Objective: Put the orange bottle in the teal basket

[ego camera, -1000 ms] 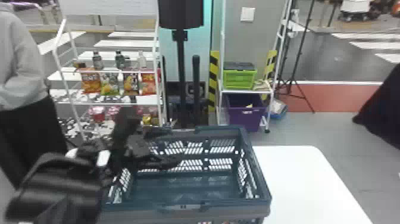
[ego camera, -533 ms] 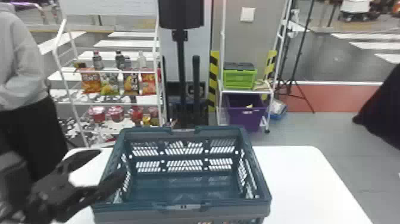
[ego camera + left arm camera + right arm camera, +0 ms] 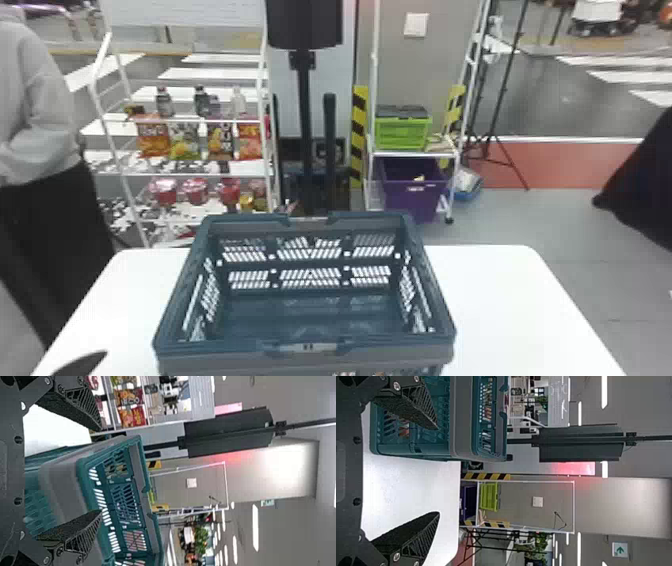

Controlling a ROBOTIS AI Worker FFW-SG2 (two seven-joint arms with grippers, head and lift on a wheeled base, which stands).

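The teal basket (image 3: 310,355) stands on the white table, its inner floor bare between slotted walls. At the lower left corner of the head view is the dark tip of my left gripper (image 3: 82,364), left of the basket. In the left wrist view, my left gripper (image 3: 99,471) is open, nothing held, with the basket (image 3: 63,475) beyond its fingers. My right gripper (image 3: 438,471) stands open and empty near the basket (image 3: 431,449). Orange-red patches show through the basket's lower slots in the right wrist view; what they are I cannot tell.
The white table (image 3: 500,310) extends on both sides of the basket. Behind it stand a white rack (image 3: 185,174) of snack bags, bottles and red cups, a black post (image 3: 305,125), and a shelf with a green crate (image 3: 402,134) and purple bin (image 3: 412,195).
My left arm has moved from over the basket's left side outward to the left, nearly out of the head view. The basket has stayed in place.
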